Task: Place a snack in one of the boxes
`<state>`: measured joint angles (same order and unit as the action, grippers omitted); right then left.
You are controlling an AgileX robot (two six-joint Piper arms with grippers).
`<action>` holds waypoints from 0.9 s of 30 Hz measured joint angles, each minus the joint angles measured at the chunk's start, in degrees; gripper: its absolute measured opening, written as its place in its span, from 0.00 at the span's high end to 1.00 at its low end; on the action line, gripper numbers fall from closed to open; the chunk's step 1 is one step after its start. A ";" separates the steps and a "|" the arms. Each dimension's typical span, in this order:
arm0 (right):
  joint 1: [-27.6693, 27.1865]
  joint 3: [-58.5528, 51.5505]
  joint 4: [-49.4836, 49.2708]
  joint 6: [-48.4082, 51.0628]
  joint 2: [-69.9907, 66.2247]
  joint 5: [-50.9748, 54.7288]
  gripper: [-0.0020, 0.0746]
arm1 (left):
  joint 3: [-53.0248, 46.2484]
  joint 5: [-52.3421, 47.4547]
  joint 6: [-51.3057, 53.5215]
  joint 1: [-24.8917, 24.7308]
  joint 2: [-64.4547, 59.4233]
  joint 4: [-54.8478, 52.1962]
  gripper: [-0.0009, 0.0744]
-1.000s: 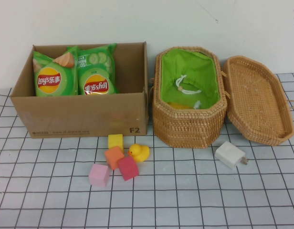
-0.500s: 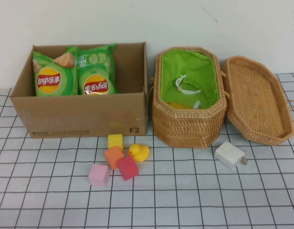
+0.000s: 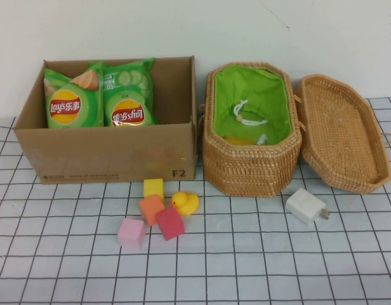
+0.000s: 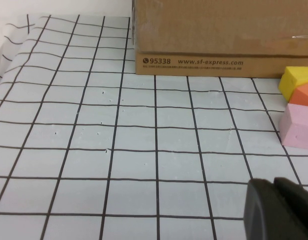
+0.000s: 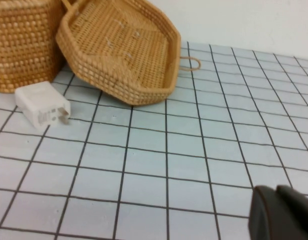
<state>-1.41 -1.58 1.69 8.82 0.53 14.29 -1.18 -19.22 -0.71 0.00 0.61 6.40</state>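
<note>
Two chip bags [image 3: 97, 95] in cardboard box [image 3: 106, 155]; both tools off-table, low.

Two chip bags [image 3: 73, 100] [image 3: 128, 95]; four blocks [image 3: 153, 188] [image 3: 152, 209] [image 3: 170, 223] [image 3: 132, 233]; one duck [image 3: 185, 203]; one charger [image 3: 306, 206]; two boxes [image 3: 113, 152] [image 3: 249, 166].

Two green chip bags [image 3: 97, 95] upright in open cardboard box [image 3: 106, 155]; wicker basket [image 3: 249, 162] alongside, lid off

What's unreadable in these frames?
- Left hand: left wrist view, cut off by the frame edge; absent from high view.
- Right hand: right wrist view, likewise cut off.
- Wicker basket floor: high view, hidden by its near wall.
- Chip bags lower halves: cardboard box front hides them.
</note>
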 joint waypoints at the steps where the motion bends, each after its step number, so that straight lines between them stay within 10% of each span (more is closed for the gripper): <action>1: -0.30 0.00 -0.12 0.00 0.00 0.26 0.98 | 0.00 0.00 -0.15 0.00 0.00 0.00 0.99; 27: -0.87 0.18 -1.29 -1.80 0.00 6.35 0.98 | 0.00 0.00 -0.73 0.00 0.00 0.00 0.99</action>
<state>-2.28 -1.40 0.41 7.01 0.53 20.65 -1.18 -19.22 -1.44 0.00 0.61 6.40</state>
